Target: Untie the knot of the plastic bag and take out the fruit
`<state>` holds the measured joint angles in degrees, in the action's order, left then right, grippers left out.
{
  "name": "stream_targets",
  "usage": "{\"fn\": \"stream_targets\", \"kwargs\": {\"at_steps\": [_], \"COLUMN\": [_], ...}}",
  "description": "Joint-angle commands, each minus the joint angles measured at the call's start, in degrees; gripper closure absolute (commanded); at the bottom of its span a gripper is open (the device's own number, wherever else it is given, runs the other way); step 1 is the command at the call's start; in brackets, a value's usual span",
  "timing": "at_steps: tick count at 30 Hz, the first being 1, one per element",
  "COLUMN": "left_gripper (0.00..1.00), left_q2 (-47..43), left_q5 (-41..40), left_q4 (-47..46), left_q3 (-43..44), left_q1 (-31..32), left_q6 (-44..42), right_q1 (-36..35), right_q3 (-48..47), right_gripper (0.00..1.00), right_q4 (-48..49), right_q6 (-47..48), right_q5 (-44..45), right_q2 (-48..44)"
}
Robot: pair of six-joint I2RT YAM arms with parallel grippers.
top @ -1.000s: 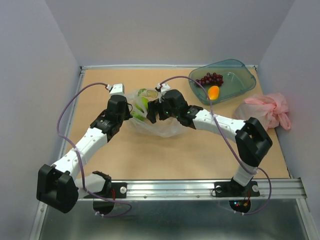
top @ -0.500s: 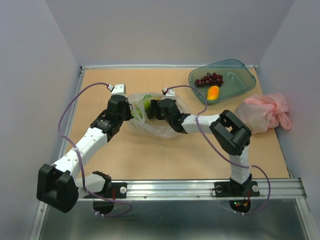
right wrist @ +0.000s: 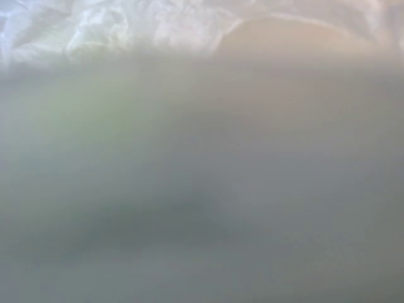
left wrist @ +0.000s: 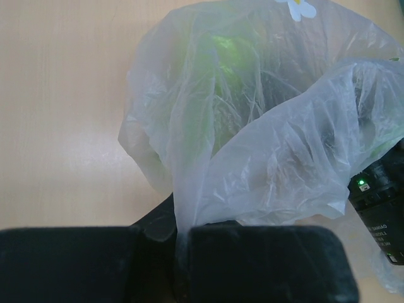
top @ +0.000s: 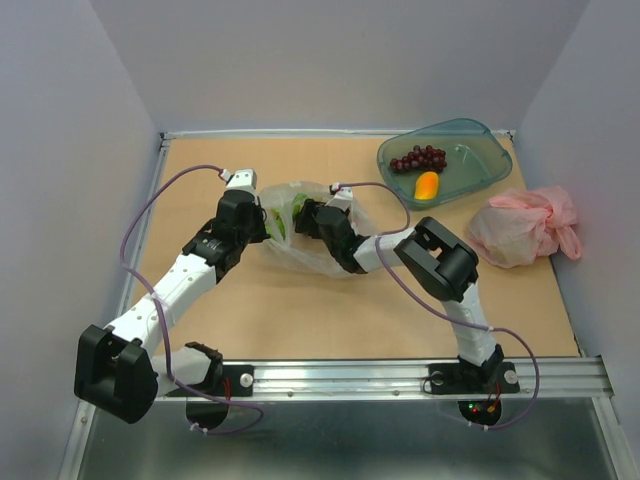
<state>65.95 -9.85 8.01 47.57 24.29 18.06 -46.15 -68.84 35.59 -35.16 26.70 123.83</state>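
Observation:
The plastic bag (top: 325, 250) lies crumpled mid-table, its mouth open. My left gripper (top: 263, 222) is shut on the bag's left edge; in the left wrist view a strip of the plastic bag (left wrist: 265, 151) runs down between the left gripper's (left wrist: 180, 240) black fingers. My right gripper (top: 304, 214) reaches into the bag from the right, and the film hides its fingertips. The right wrist view shows only blurred plastic bag (right wrist: 126, 25). Green fruit (top: 279, 224) shows through the film, also as green fruit (left wrist: 221, 63). A grape bunch (top: 418, 158) and an orange-yellow fruit (top: 427, 185) lie in the teal tray (top: 480, 140).
A pink plastic bag (top: 527, 225) lies at the right edge of the table, below the tray. Purple cables loop from both wrists over the table. A metal rail (top: 350, 378) runs along the near edge with the arm bases.
My right arm has folded its elbow in towards the middle and lowered its gripper deeper into the bag. The bag's top has risen around it. The left arm has held still.

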Motion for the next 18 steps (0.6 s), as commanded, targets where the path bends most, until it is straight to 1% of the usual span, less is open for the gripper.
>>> {"fn": "stream_targets", "kwargs": {"at_steps": [1,4,5,8,10,13,14,15,18], "left_gripper": [1.00,1.00,1.00,1.00,1.00,1.00,1.00,1.00,1.00], "left_q2": [0.3,0.1,0.1,0.3,0.4,0.7,0.6,0.5,0.2], "left_q5": [0.8,0.8,0.9,0.8,1.0,0.8,0.6,0.2,-1.4], "left_q4": [-1.2,-1.2,-1.2,-1.2,-1.2,-1.2,-1.2,-1.2,-0.6], "left_q3": [-0.1,-0.2,-0.1,-0.1,-0.1,-0.1,-0.1,0.0,0.2], "left_q1": [0.1,0.1,0.1,0.1,0.1,0.1,0.1,0.1,0.0], "left_q6": [-0.8,-0.8,-0.8,-0.8,-0.8,-0.8,-0.8,-1.0,-1.3], "right_q1": [0.0,0.0,-0.1,0.0,0.0,0.0,-0.1,0.0,0.0], "right_q3": [-2.8,-2.7,-2.7,-1.7,-0.6,1.2,1.9,2.6,6.2], "right_gripper": [0.14,0.18,0.23,0.35,0.54,0.67,0.74,0.76,0.79], "right_q4": [8.2,10.1,10.4,11.8,12.7,13.3,13.4,13.4,13.5], "right_q6": [-0.9,-0.9,-1.0,-1.6,-1.4,-0.2,0.2,0.7,2.0], "right_q5": [3.3,3.4,3.7,5.5,5.8,4.9,4.4,3.2,0.2], "right_q2": [1.9,3.0,3.1,3.2,2.5,0.8,0.1,-0.8,-4.4]}}
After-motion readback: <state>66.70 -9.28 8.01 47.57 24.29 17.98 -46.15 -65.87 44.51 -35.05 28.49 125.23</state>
